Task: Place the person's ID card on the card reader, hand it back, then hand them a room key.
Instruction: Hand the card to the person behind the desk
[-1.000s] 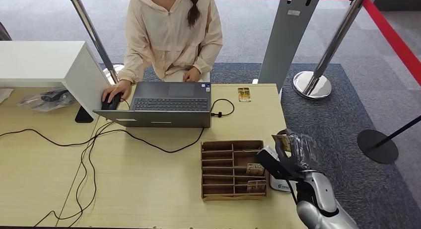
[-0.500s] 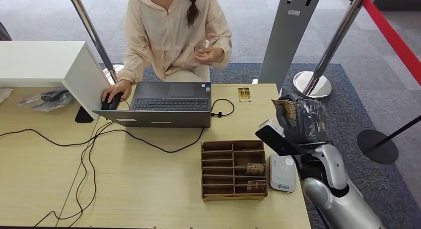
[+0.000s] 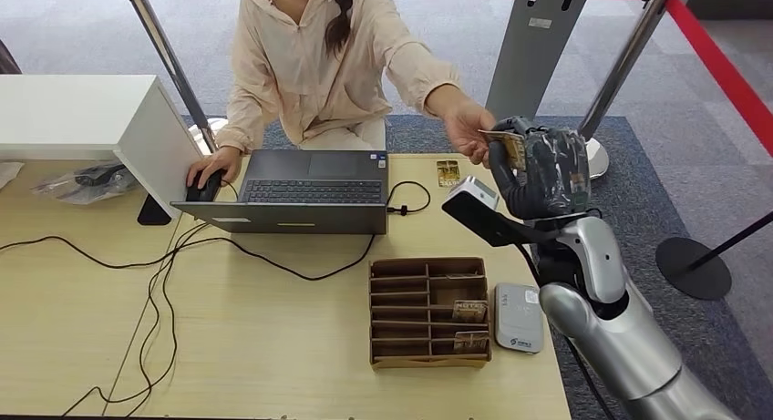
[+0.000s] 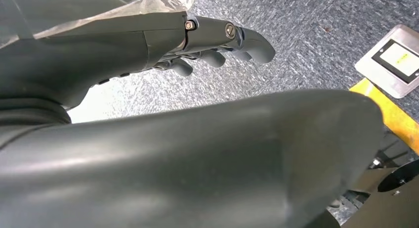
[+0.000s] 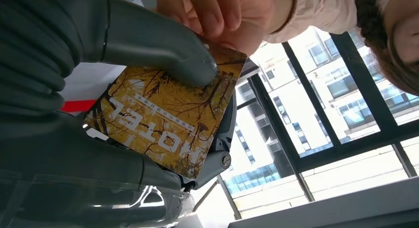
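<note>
a: what is the setting?

b: a light wooden desk (image 3: 273, 338) is filling the lower left of the head view, standing on grey carpet with stanchion posts behind it. a person (image 3: 319, 56) is sitting at the upper centre, one hand on a mouse beside a laptop (image 3: 301, 192).

a: where is the room key?

b: the room key (image 3: 508, 147), a yellow card printed "hotel", is sitting right of centre in the head view, raised over the desk's far edge. the right hand (image 3: 542, 174) is gripping it, thumb pressing on the face, fingers behind; the right wrist view (image 5: 165, 119) is confirming this. the card is being held out towards the person, so its free edge is reachable.

a: is the person taking it?

b: the person's hand (image 3: 472, 133) is touching the free corner. both parties are holding the card, so the handover is judged under way, not complete.

a: and the card reader?

b: the card reader (image 3: 519, 317) is lying at the lower centre-right, just beside the slotted card tray (image 3: 428, 312), which is keeping spare key cards within reach. another card (image 3: 448, 173) is lying near the far edge; whether it is the id card cannot be told.

a: left hand?

b: the left hand (image 4: 212, 45) is hanging over carpet, fingers loosely apart, holding nothing.

a: what could go wrong?

b: releasing before the person's pinch is firm risks dropping the card.
</note>
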### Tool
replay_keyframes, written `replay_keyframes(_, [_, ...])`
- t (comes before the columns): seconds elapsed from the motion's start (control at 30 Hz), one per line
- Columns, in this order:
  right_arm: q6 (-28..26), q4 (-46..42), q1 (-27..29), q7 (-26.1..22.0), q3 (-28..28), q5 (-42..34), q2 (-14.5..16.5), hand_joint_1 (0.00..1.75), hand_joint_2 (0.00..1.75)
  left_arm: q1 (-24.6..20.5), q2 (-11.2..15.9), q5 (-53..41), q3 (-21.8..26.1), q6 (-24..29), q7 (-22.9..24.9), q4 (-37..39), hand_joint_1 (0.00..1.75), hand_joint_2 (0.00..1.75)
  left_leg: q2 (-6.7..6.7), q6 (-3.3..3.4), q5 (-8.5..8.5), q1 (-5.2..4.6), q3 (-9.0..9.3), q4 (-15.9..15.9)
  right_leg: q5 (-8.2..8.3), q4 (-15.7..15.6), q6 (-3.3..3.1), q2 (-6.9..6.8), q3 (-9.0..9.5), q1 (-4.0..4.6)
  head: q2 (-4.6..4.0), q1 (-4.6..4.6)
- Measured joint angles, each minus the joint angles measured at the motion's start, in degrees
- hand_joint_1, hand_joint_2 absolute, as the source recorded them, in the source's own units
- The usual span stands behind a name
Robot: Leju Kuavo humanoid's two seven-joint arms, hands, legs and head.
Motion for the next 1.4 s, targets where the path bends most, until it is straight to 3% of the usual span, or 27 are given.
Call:
replay_keyframes(0.27, [-0.2,3.2,-2.7,-0.2,2.1,0.1,2.2,1.56,1.75,-0.1,0.0,-0.4,-0.2,-0.3,0.1,0.0,0.0,0.0,-0.01,0.0,0.0,0.0,-0.02,0.0,0.0,0.0,0.0,-0.01,-0.01,0.0,0.0,0.0])
replay_keyframes(0.33, [-0.2,3.8,-2.8,-0.2,2.6,0.2,2.6,1.18,1.75,-0.1,0.0,-0.4,-0.2,-0.3,0.2,0.0,0.0,0.0,-0.02,0.0,0.0,0.0,-0.03,0.0,0.0,0.0,0.0,-0.01,-0.02,0.0,0.0,0.0])
replay_keyframes(0.4, [-0.3,4.2,-2.9,-0.3,3.0,0.2,2.9,0.43,1.75,-0.1,0.0,-0.4,-0.2,-0.3,0.1,0.0,0.0,0.0,-0.02,0.0,0.0,0.0,-0.04,0.0,0.0,0.0,0.0,-0.01,-0.03,0.0,0.0,0.0])
replay_keyframes(0.47, [-0.3,4.6,-3.1,-0.3,3.3,0.2,3.2,0.0,1.75,-0.1,-0.1,-0.4,-0.3,-0.3,0.1,0.0,0.0,0.0,-0.01,0.0,0.0,0.0,-0.04,0.0,0.0,0.0,0.0,-0.01,-0.03,0.0,0.0,-0.01])
replay_keyframes(0.93, [0.3,2.1,-2.2,1.6,5.1,1.9,3.0,0.0,1.75,0.1,-0.2,0.9,-0.3,-0.3,0.3,0.0,0.0,0.0,0.0,-0.01,0.01,0.0,0.0,0.0,0.0,0.0,0.0,-0.01,-0.06,0.0,0.0,0.0])
replay_keyframes(1.4, [6.5,-14.1,7.3,4.1,0.5,1.1,-6.4,0.0,1.75,0.5,-0.2,3.8,-0.1,-0.2,0.7,0.0,0.0,0.0,-0.01,-0.01,0.0,-0.01,-0.03,0.0,0.0,0.0,0.0,0.0,-0.12,0.0,0.0,0.0])
